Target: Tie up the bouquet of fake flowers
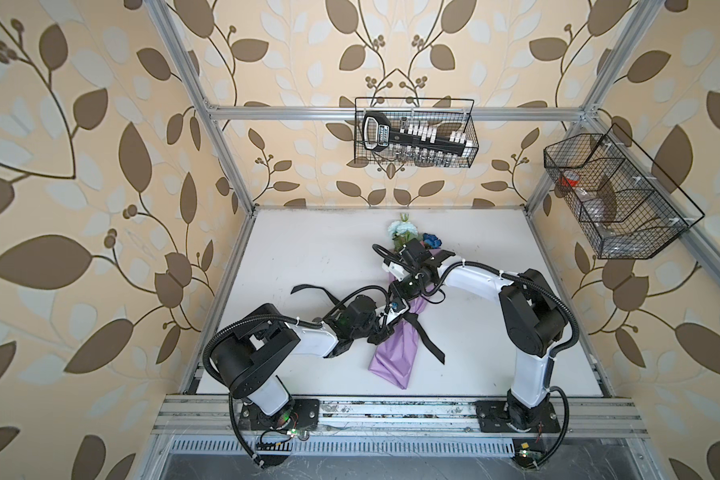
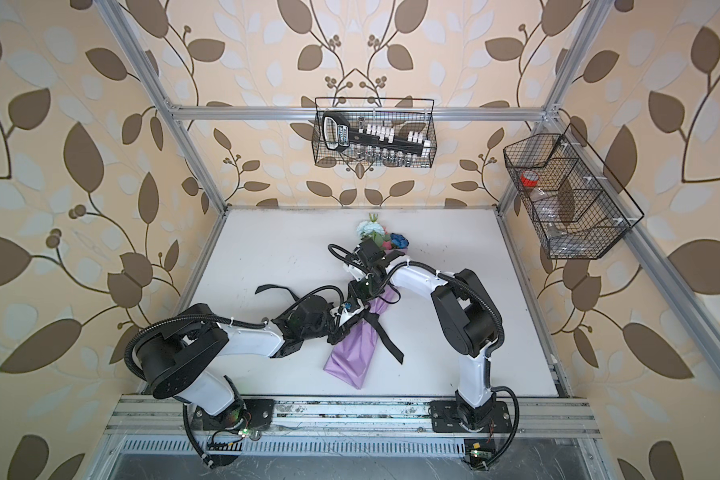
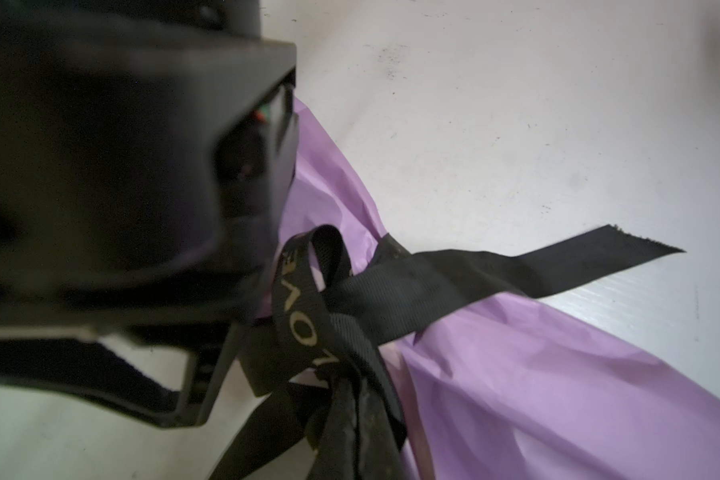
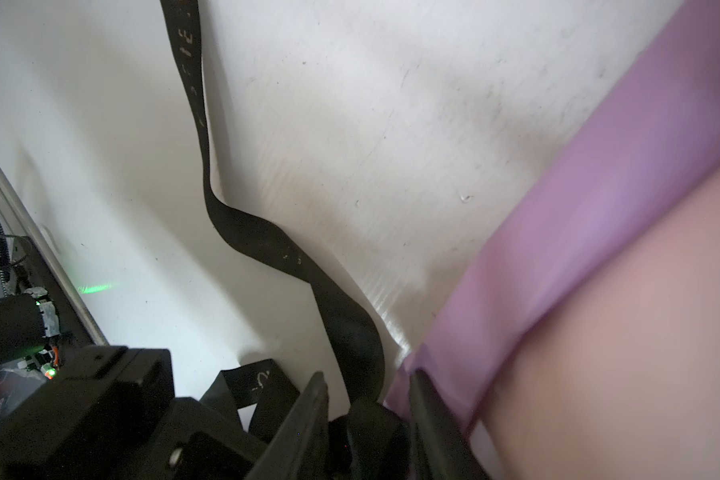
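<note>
1. Nearest the lens in the left wrist view, the left tool [image 3: 348, 399] is pressed together. Strands of the black ribbon [image 3: 433, 282] gather into its tips, and it looks to be pinching them.
2. In the right wrist view the right tool [image 4: 366, 386] stands partly spread with a dark bunch of ribbon between its fingers. Whether they bear on it cannot be told.
3. Just past both tools, the ribbon crosses the lilac paper [image 3: 558, 374] at the waist of the bouquet of fake flowers [image 1: 393, 353]. One cut end lies flat on the tabletop [image 1: 300, 249] on the right arm's side, and a longer tail trails off toward the left arm.
4. The bouquet lies flat in the middle of the tabletop. Its long axis runs from the blooms [image 1: 400, 230] at the far side to the paper's open tail toward the near edge, slanting slightly left.
5. Both tools meet at that waist. The left tool comes in from the left flank, nearer the paper's tail, and the right tool reaches across, nearer the blooms. Since the ribbon lies across the long axis, tightening probably means pulling sideways, away from the stems. The left arm seems closer to the crossing.
</note>
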### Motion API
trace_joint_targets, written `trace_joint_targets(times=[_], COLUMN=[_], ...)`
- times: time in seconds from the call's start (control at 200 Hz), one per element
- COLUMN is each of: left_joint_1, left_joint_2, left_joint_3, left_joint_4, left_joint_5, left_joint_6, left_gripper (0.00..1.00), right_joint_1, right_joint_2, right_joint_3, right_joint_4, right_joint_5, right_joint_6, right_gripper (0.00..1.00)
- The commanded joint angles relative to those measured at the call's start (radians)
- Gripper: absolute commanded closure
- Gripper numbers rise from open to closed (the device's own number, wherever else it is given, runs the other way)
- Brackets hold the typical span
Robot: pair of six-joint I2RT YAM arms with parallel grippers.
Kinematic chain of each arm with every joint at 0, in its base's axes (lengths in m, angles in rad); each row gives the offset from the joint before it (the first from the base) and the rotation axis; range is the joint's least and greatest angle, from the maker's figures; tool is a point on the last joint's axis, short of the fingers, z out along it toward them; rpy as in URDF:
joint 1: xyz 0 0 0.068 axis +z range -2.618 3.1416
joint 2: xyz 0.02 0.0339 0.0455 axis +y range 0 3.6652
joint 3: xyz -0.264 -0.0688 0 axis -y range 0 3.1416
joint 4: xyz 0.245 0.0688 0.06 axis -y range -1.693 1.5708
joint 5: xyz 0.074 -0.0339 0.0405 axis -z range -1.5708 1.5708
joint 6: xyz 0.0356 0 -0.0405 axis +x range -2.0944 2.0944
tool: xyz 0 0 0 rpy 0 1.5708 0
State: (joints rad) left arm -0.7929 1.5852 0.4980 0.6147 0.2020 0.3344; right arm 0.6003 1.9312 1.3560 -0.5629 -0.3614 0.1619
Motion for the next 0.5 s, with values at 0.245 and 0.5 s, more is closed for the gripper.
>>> trace_joint_targets(times=[0.245, 0.5], left_joint_1=[-0.009, -0.009], left_joint_2=[0.011, 0.016], left_joint_3=[0.036, 0.045], left_joint_4=[-0.003, -0.006], left_joint_5=[0.017, 0.011], left_joint_6=[0.01, 0.006], left_gripper=[1.0, 1.0], right_joint_1=[0.016, 0.027], right_joint_2=[-0.015, -0.008], right_joint_3=[-0.009, -0.021], right_joint_4=[-0.05, -0.059], right_joint_5=[0.04, 0.007], right_joint_6=[-0.026, -0.038], right_gripper=[0.65, 0.72])
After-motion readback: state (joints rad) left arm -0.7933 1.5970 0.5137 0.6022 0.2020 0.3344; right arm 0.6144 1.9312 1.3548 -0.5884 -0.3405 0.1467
